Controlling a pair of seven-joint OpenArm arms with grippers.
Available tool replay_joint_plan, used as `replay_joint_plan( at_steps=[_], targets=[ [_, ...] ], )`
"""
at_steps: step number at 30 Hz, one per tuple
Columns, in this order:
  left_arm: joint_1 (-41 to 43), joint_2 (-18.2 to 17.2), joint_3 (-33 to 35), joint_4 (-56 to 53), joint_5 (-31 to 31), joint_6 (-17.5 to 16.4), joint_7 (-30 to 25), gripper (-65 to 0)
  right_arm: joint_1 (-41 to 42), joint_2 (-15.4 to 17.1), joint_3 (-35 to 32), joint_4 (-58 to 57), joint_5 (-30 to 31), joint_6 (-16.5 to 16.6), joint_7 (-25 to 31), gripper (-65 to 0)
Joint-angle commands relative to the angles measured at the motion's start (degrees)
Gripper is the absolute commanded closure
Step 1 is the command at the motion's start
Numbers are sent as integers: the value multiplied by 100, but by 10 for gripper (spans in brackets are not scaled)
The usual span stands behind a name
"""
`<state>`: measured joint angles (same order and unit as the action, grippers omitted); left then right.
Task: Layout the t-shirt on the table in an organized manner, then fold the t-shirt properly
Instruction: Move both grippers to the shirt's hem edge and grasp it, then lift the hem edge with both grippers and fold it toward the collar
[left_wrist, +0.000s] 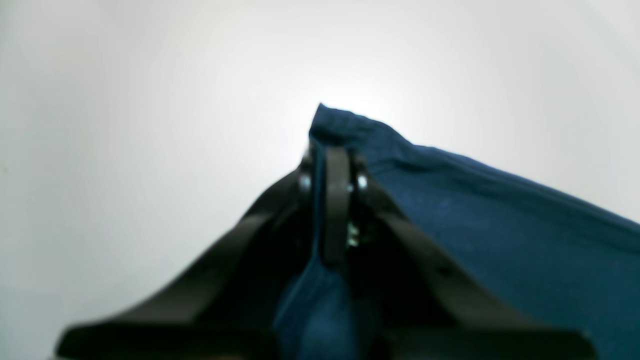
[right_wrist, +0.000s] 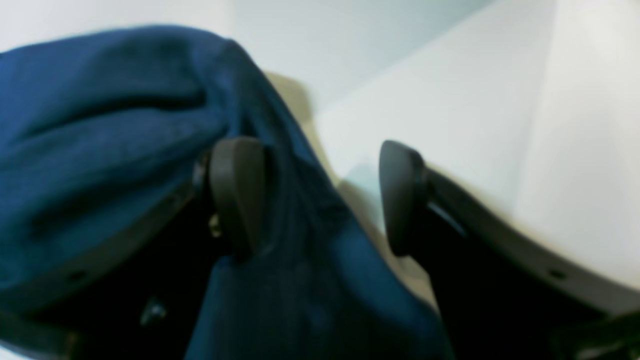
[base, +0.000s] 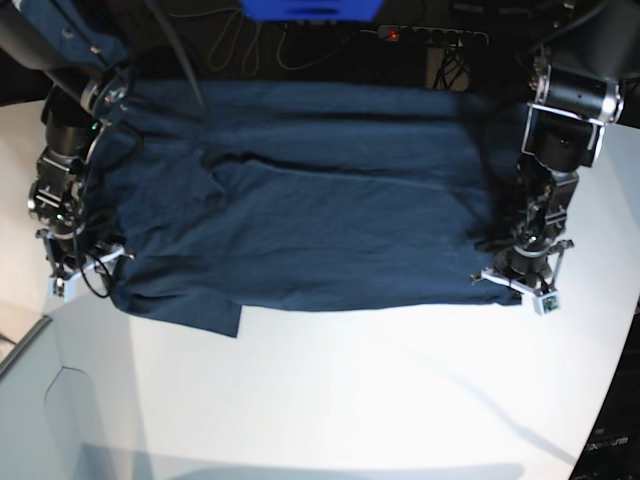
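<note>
Meanwhile, left end effector pinching the t-shirt corner (right end effector spread) over the table

The left gripper has its black fingers pressed together on a fold of the t-shirt. Dark navy cloth rises to a peak just past the fingertips, runs down between the fingers toward the camera, and spreads away to their right. Beyond the peak and to the fingers' left lies the white table, blurred and brightly lit.
</note>
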<state>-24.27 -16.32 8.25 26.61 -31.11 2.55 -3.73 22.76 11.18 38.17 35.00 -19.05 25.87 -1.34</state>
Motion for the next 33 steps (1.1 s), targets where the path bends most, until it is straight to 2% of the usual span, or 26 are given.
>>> replay_joint_plan(
  at_steps=[1, 5, 8, 11, 12, 16, 20, 29, 33],
  targets=[
    [-56, -43, -3, 25, -23, -13, 122, -22, 233, 135, -6, -103, 54, 37, 77, -354],
    [-56, -43, -3, 25, -23, -13, 131, -22, 321, 179, -15, -437, 54, 37, 104, -327],
    [-56, -43, -3, 16, -23, -13, 131, -22, 286, 179, -296, -437, 54, 37, 121, -201],
    [-56, -43, -3, 60, -23, -13, 131, -19, 286, 179, -507, -428, 54, 37, 130, -20],
    [-56, -43, -3, 77, -32, -13, 131, -18, 304, 179, -481, -375, 54, 37, 130, 0],
    [23, -78, -12, 710, -32, -13, 148, -17, 102, 126, -472, 469, 81, 37, 139, 0],
    [339, -175, -38, 1607, -40, 5, 157, -1, -171, -120, -472, 1453, 81, 37, 130, 0],
    [1667, -122, -1313, 3524, -40, 5, 157, -2, -1103, -683, -323, 3335, 89, 46, 130, 0],
    [2133, -52, -1515, 3981, -40, 5, 157, -2, -1410, -991, 99, 3889, 529, 46, 130, 0]
  ],
)
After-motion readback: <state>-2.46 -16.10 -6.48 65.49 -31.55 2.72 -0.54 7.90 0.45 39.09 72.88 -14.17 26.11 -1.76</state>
